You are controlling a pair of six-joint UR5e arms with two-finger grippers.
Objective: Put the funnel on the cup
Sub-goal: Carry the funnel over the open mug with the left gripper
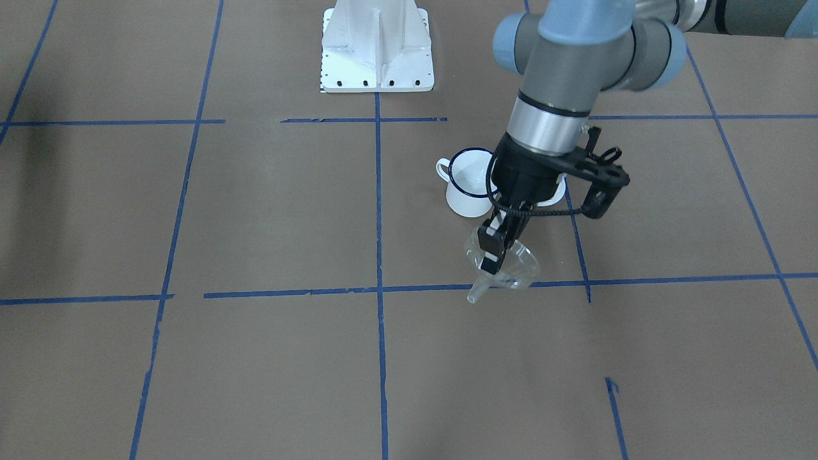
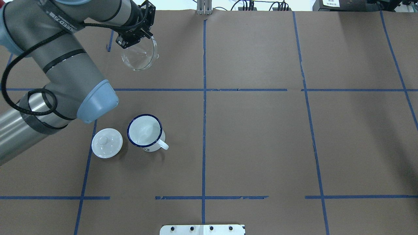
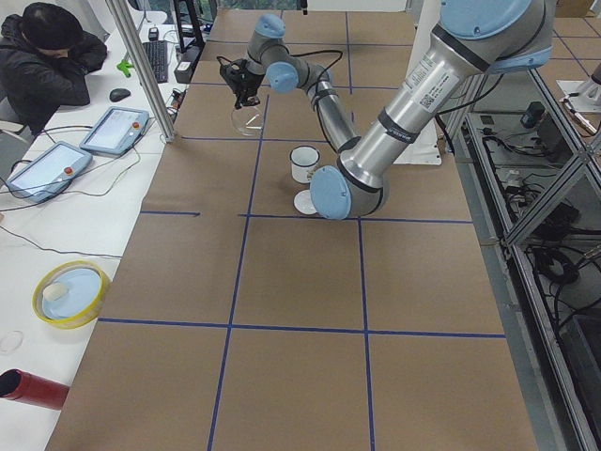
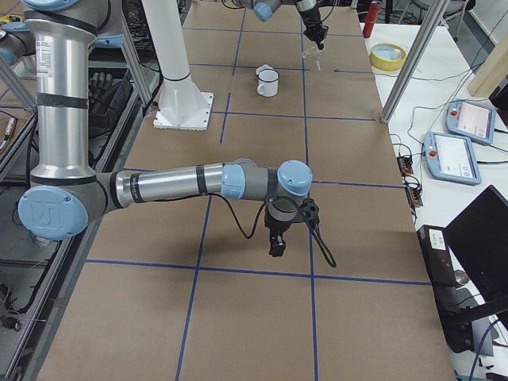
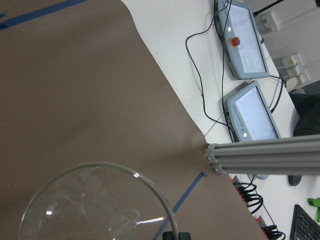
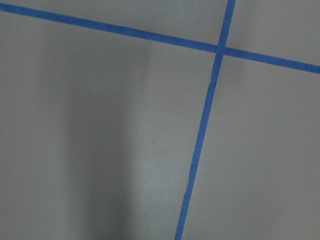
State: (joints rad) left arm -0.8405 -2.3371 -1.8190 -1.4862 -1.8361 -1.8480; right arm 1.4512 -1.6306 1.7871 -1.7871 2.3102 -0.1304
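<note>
Left gripper (image 1: 491, 252) clamped on the rim of the clear funnel (image 1: 511, 268); funnel tilted, over far left of table (image 2: 261, 130). White enamel mug (image 2: 144, 132) upright nearer the robot, well apart from the funnel, knobbed lid (image 2: 107, 142) just left of it. Right gripper (image 4: 277, 242): grip state cannot be told.

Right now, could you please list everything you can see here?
funnel: one, clear, gripped and lifted, tilted
cup: one, white with dark blue rim, upright on the table
lid: one, white, knobbed, beside the cup
table: one, brown with blue tape grid
teach pendants: two, grey, side bench
dish: one, yellow, side bench
operator: one, dark clothes, seated at the bench
left gripper: one, black, shut on the funnel's rim
right gripper: one, black, over the table; open or shut unclear
</note>
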